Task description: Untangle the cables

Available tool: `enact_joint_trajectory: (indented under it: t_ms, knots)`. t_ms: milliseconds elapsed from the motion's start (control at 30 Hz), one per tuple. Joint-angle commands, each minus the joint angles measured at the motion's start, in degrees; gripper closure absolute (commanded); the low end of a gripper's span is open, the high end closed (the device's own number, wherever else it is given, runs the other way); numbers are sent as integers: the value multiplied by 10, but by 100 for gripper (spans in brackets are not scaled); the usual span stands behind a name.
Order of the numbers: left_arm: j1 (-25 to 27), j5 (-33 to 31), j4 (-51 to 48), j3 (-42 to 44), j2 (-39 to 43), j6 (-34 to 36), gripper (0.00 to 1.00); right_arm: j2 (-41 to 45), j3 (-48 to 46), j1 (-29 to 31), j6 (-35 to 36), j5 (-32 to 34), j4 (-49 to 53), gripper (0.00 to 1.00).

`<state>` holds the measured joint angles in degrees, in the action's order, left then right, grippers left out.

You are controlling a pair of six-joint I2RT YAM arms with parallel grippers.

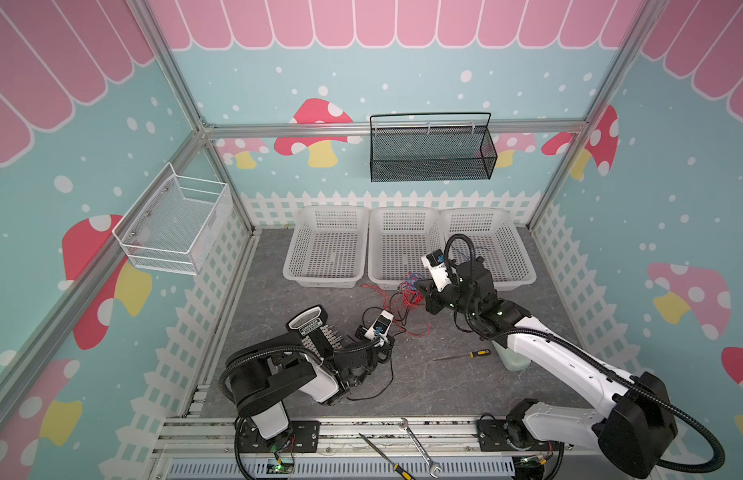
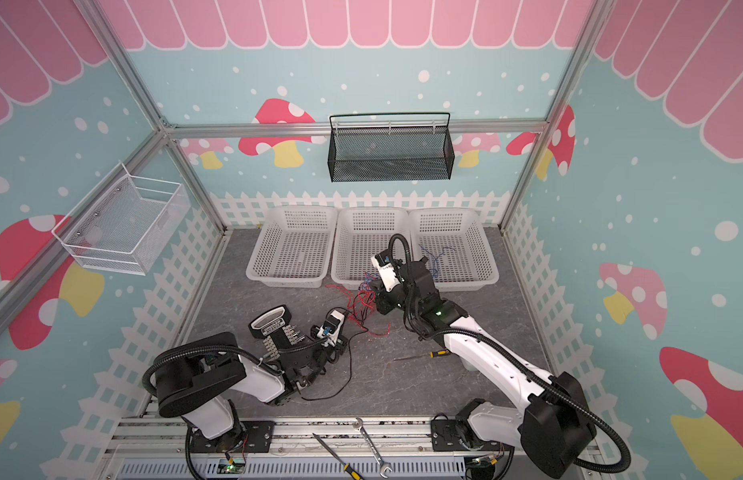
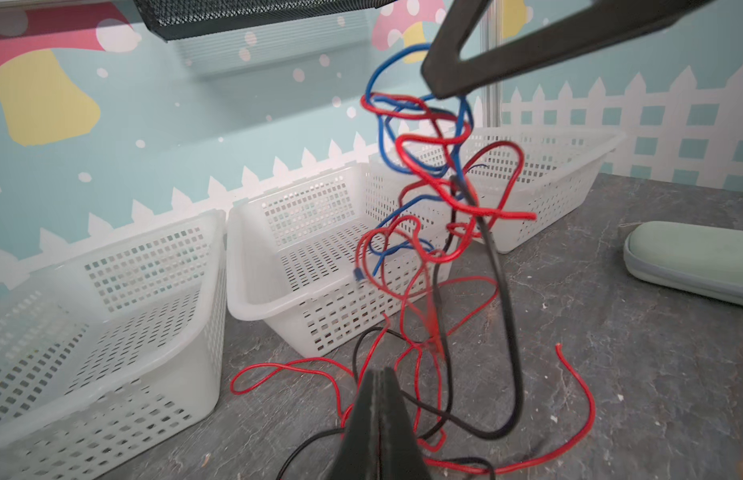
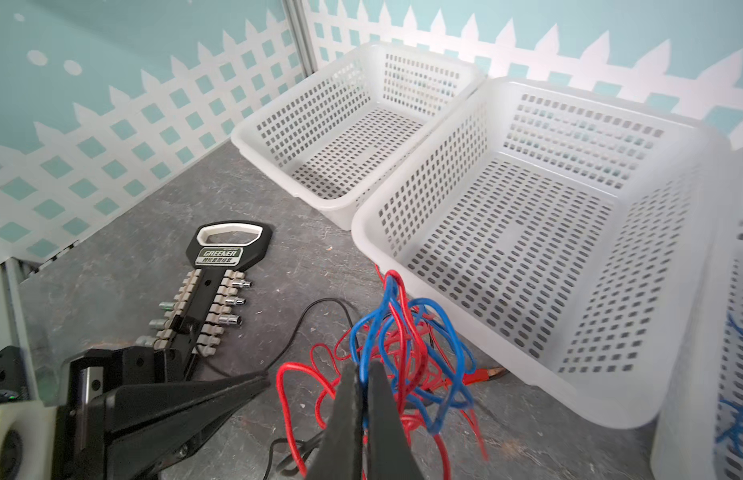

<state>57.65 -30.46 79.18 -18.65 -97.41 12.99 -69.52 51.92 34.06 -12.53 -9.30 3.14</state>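
The cables [image 1: 407,296] [image 2: 363,297] are a knot of thin red, blue and black wires in front of the middle white basket [image 1: 403,286]. My right gripper [image 4: 363,374] [image 1: 419,287] is shut on a blue strand and holds the knot [image 3: 436,166] up, with red loops trailing on the floor. My left gripper [image 3: 378,376] [image 1: 389,343] sits low beside the trailing wires. It is shut, and a black cable [image 3: 507,332] comes out on both sides of its jaws. One more blue cable [image 2: 434,259] lies inside the right basket [image 1: 523,274].
A third white basket [image 1: 326,283] stands at the left of the row. A socket holder [image 1: 316,328], a yellow-handled screwdriver [image 1: 465,355] and a pale green case [image 3: 689,266] lie on the grey floor. A wrench [image 1: 419,446] rests on the front rail.
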Motion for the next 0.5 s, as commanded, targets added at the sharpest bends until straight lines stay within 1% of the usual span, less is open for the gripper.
enact_joint_trajectory:
  t_ms: [0, 67, 100, 267, 367, 467]
  knots:
    - [-7, -12, 19, 5, -5, -17, 100, 18, 14, -7, 2, 27, 3, 100]
    - [-7, -1, 19, 1, -2, -17, 100, 12, 14, -7, 2, 4, 0, 100]
    - [-7, 6, 19, -1, 1, -17, 97, 8, 15, -6, 2, -5, -1, 100]
    - [-6, 55, 17, -9, 20, -17, 48, -13, 16, -6, -5, -32, -8, 100]
    - [-3, 82, -19, -26, 38, -13, 30, -18, 17, -6, -9, -46, -12, 100]
    - [1, 100, -85, -56, 55, -11, 27, -20, 19, -6, -9, -53, -14, 100]
